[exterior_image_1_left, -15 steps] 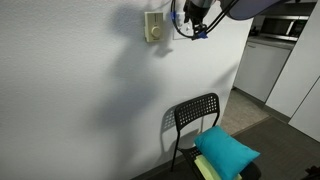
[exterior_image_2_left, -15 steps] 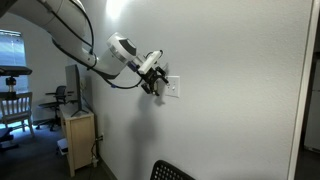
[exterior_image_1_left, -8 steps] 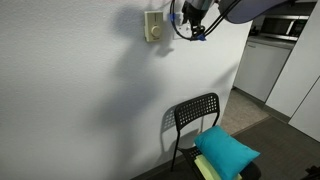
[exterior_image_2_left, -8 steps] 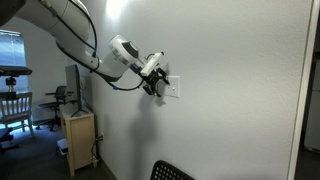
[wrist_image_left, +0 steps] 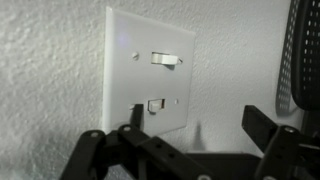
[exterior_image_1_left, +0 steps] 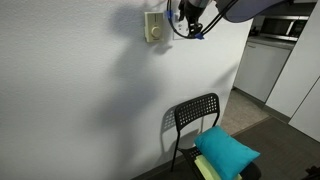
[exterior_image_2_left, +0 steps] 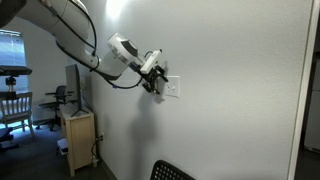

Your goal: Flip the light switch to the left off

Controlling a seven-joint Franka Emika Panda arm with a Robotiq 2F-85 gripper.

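Note:
A white two-toggle switch plate [exterior_image_1_left: 153, 27] is fixed on the textured white wall; it also shows in an exterior view [exterior_image_2_left: 172, 88]. In the wrist view the plate [wrist_image_left: 130, 75] fills the upper middle, with one toggle [wrist_image_left: 164, 59] above another toggle [wrist_image_left: 156, 103]. My gripper [wrist_image_left: 200, 125] is open, close in front of the wall. One finger [wrist_image_left: 133, 115] stands just beside the lower toggle; the opposite finger is off the plate over bare wall. In both exterior views the gripper [exterior_image_1_left: 190, 22] [exterior_image_2_left: 155, 82] hangs right at the plate's edge.
A black wire chair [exterior_image_1_left: 195, 118] stands against the wall below, with a teal cushion [exterior_image_1_left: 226, 152] on its seat. A small wooden cabinet [exterior_image_2_left: 78, 140] and a chair [exterior_image_2_left: 12, 105] stand further along the wall. Kitchen cabinets [exterior_image_1_left: 262, 65] lie beyond the wall's corner.
The gripper has crept slightly closer to the switch plate; otherwise nothing has visibly changed.

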